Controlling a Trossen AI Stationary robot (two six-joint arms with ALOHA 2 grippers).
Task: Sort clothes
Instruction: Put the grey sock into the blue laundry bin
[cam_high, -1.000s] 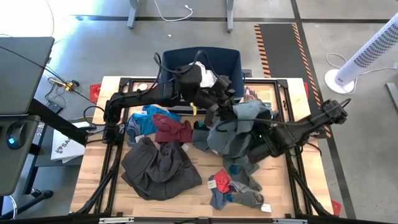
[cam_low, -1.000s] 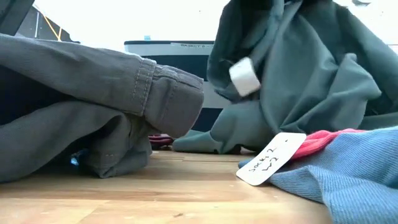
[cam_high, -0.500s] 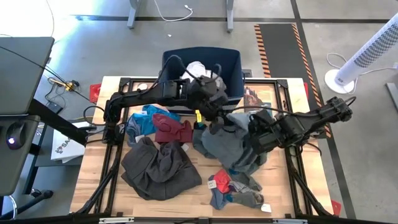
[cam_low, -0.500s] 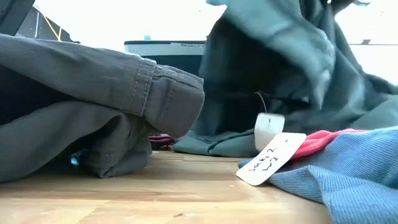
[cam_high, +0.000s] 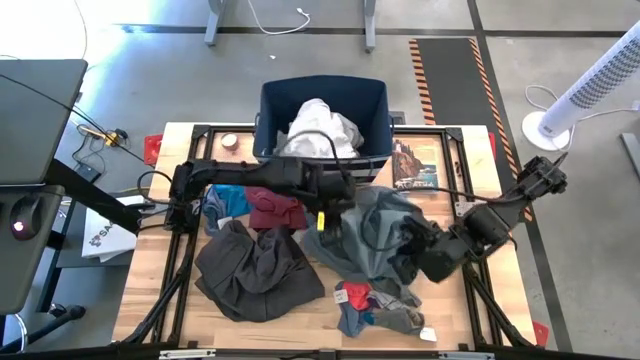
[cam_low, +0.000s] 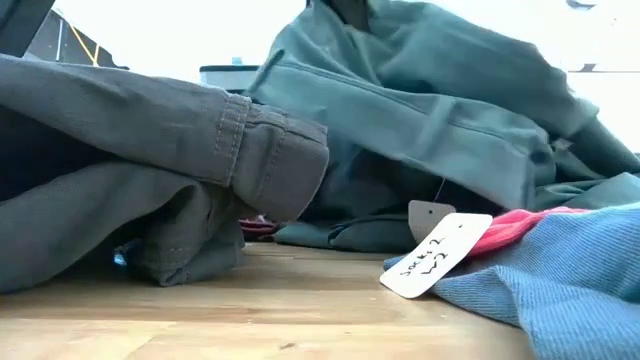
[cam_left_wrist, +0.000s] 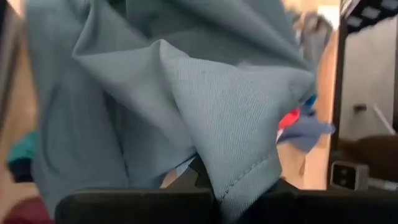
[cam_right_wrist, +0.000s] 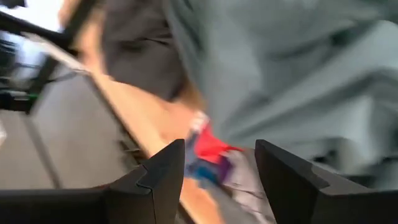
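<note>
The grey-green shirt (cam_high: 372, 232) lies heaped at the table's middle, with one part drawn up to my left gripper (cam_high: 336, 204), which is shut on it. My right gripper (cam_high: 412, 248) hovers open at the shirt's right side, nothing between its fingers (cam_right_wrist: 163, 168). A white garment (cam_high: 320, 124) lies in the navy bin (cam_high: 272, 112). The maroon piece (cam_high: 276, 210) and the bright blue piece (cam_high: 226, 200) lie at the left. The dark trousers (cam_high: 255, 270) and the socks (cam_high: 375, 305) lie by the near edge. My left gripper holds a fold of the shirt with a stitched hem (cam_left_wrist: 239, 183); the cloth itself hides the fingers. It comes slanting down from the table's left. The shirt hangs from it like a tent (cam_low: 400, 90), its lower part resting on the table.
A paper tag (cam_low: 435, 255) lies on a blue-grey sock at the near right. A picture card (cam_high: 415, 165) lies at the far right of the table, beside the bin. Bare wood shows along the near edge (cam_low: 300, 310).
My left gripper has come down from beside the bin toward the table's middle and tipped downward, staying shut on the shirt. The shirt has sunk from a raised bundle and spread on the table. My right gripper has drawn toward the near edge and turned.
</note>
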